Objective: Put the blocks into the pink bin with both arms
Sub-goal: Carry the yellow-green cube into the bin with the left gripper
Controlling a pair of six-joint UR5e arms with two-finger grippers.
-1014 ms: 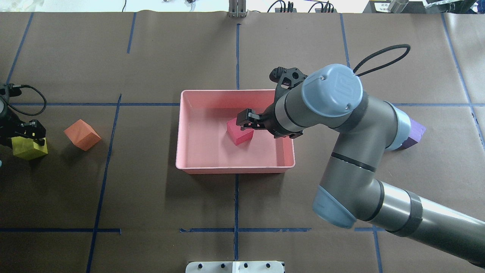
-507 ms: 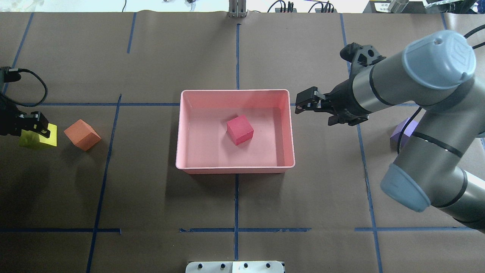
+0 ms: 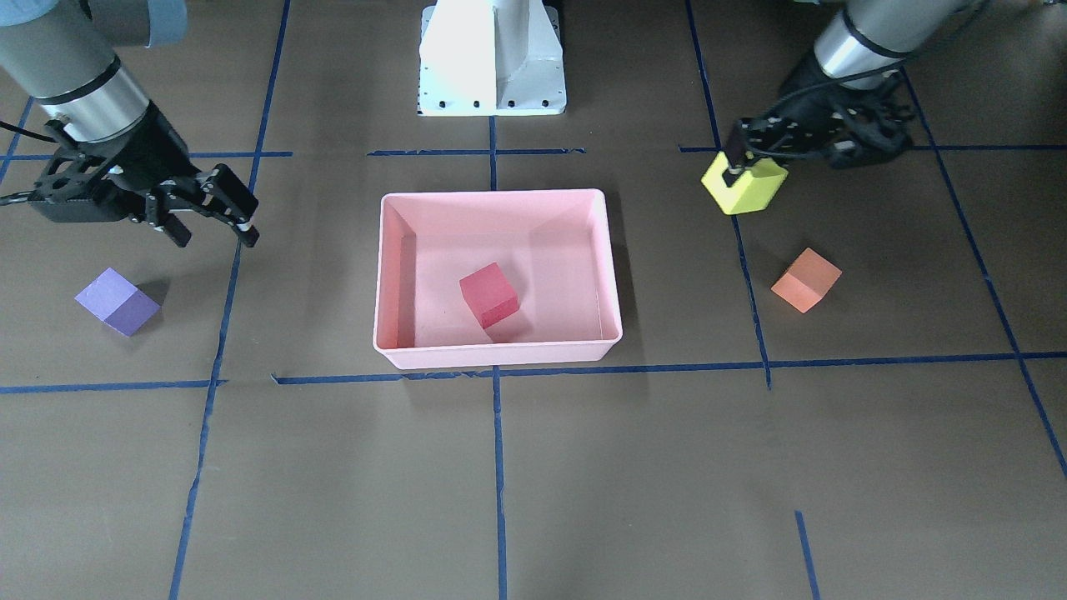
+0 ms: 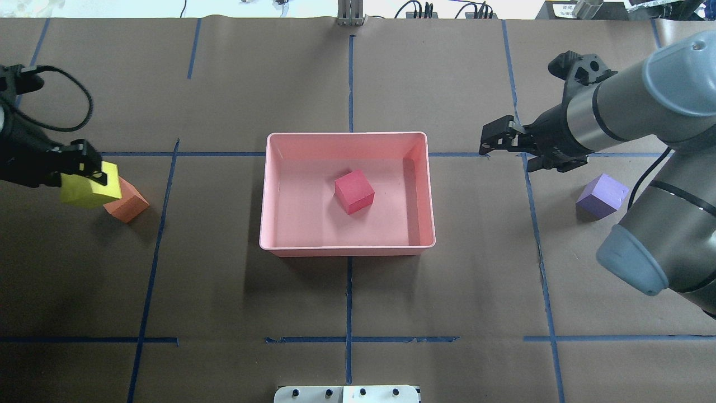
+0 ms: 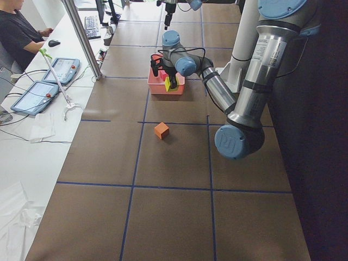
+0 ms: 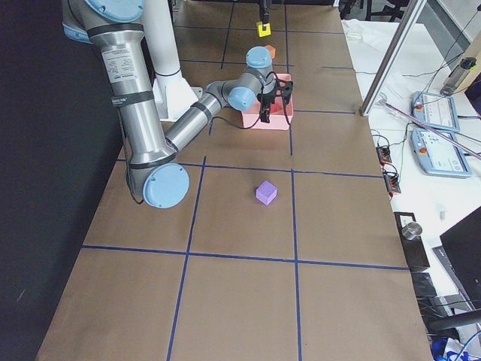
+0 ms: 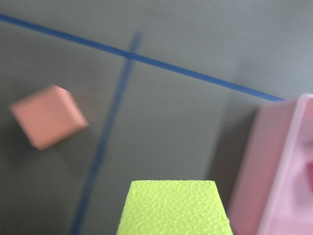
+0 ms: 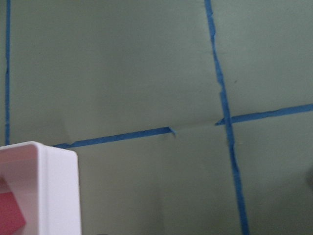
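Observation:
The pink bin (image 4: 347,135) (image 3: 492,194) sits mid-table with the red block (image 4: 354,192) (image 3: 488,294) inside. My left gripper (image 4: 91,169) (image 3: 738,163) is shut on the yellow-green block (image 4: 92,188) (image 3: 744,186) and holds it above the table, partly over the orange block (image 4: 128,207) (image 3: 805,279). The left wrist view shows the yellow-green block (image 7: 173,208), the orange block (image 7: 46,116) and the bin (image 7: 274,171). My right gripper (image 4: 493,142) (image 3: 218,217) is open and empty, right of the bin. The purple block (image 4: 602,195) (image 3: 117,301) lies on the table near it.
The white pedestal base (image 3: 492,58) (image 4: 347,394) stands at the robot's side of the table. Blue tape lines cross the brown cover. An operator (image 5: 16,32) and tablets (image 5: 49,81) are at a side table beyond the far edge.
My right gripper let go of the red block in the bin and drew back to the right. My left gripper lifted the yellow-green block and carried it right, over the orange block.

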